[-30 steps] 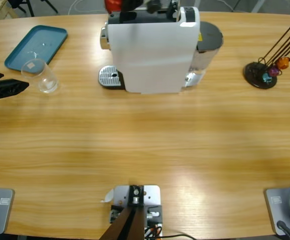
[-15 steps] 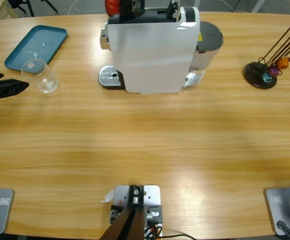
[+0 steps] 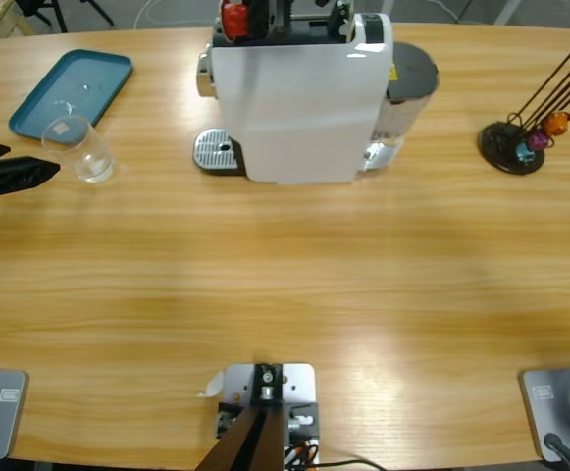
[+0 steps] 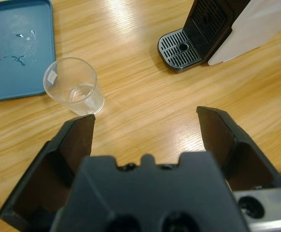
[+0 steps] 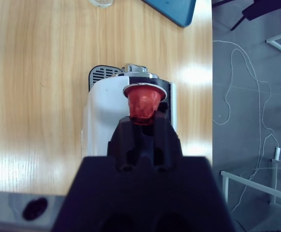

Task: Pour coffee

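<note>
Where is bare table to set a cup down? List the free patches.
Free: the broad wood in front of the coffee machine, and between it and the capsule holder. Crowded: the left end, with blue tray, glass cup and left claw.

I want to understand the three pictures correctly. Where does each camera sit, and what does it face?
High view: fixed above, looking down on the table and coffee machine.
Left wrist view: behind the open left gripper, facing the glass and blue tray.
Right wrist view: above the machine, right gripper holding a red capsule.
All three share the machine.
</note>
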Motion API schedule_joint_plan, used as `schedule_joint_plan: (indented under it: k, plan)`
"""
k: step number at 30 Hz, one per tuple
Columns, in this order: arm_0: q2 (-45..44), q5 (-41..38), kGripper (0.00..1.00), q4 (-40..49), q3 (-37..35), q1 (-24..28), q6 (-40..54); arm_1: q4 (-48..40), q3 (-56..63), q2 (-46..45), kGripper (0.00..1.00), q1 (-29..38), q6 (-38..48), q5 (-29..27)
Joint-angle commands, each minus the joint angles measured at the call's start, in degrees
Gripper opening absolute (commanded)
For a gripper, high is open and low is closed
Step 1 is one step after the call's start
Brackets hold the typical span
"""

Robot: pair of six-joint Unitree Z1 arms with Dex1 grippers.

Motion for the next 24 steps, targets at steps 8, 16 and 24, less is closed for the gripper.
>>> schedule_joint_plan:
  k: [8, 16, 24]
  plan:
    - [1.3, -0.6, 0.899, -0.5, 2.1, 0.4, 0.6, 0.7, -1.0, 3.5, 0.000, -1.2, -0.6, -1.0]
    - [1.3, -0.6, 0.899, -0.5, 2.1, 0.4, 0.6, 1.1, -0.7, 2.2, 0.000, -2.1, -0.8, -1.7]
    - [1.4, -0.6, 0.899, -0.5, 2.1, 0.4, 0.6, 1.1, 0.2, 2.8, 0.000, -2.1, -0.8, -1.4]
